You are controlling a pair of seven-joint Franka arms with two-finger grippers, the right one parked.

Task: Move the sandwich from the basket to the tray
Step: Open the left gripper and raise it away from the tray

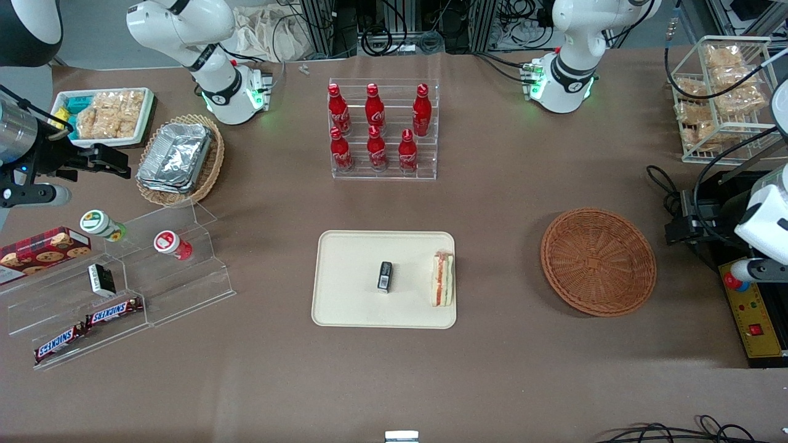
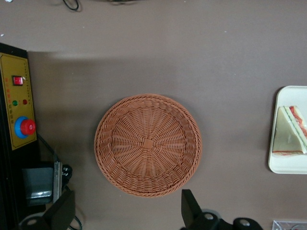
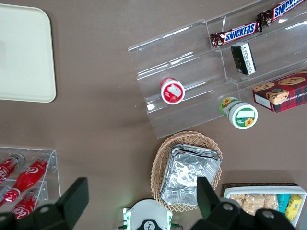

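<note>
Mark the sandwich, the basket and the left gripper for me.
sandwich (image 1: pixel 443 280): front view, middle of its filling edge, on the tray.
basket (image 1: pixel 598 261): front view, woven centre, nothing in it.
left gripper (image 2: pixel 125 213): left wrist view, midway between its open fingertips, above the basket.

Left gripper (image 2: pixel 127 213) raised high above table at working arm's end, pointing straight down. Fingers (image 2: pixel 191 207) spread wide apart, nothing between them, tips dark and blunt. White wrist link (image 1: pixel 763 224) hanging at frame edge in front view, cabling trailing up along arm. Arm base (image 1: pixel 563 83) lit green.
</note>
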